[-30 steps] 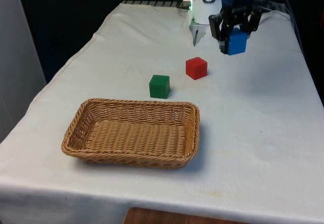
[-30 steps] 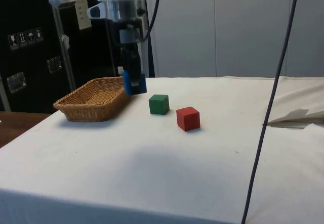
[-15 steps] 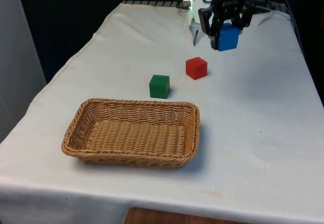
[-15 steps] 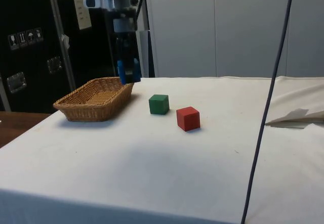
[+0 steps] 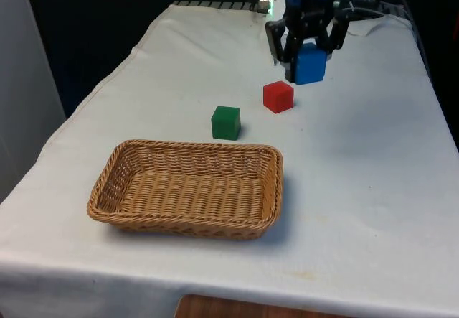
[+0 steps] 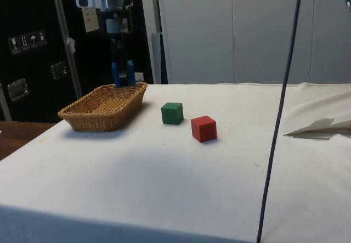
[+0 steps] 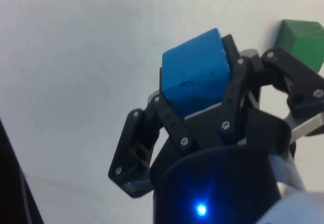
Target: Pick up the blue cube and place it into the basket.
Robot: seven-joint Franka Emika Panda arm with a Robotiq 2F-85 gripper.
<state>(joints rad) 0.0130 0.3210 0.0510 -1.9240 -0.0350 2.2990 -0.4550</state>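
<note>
The basket (image 5: pixel 188 187) is rough woven wicker, the tablecloth (image 5: pixel 358 174) matt white cloth, the blue cube (image 7: pixel 195 77) smooth and matt.

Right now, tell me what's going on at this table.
The robot's gripper holds the blue cube clamped between its fingers, up off the table. The wicker basket sits nearer the camera in the front view, with nothing in it. The green cube and the red cube rest on the white cloth between the two.
</note>
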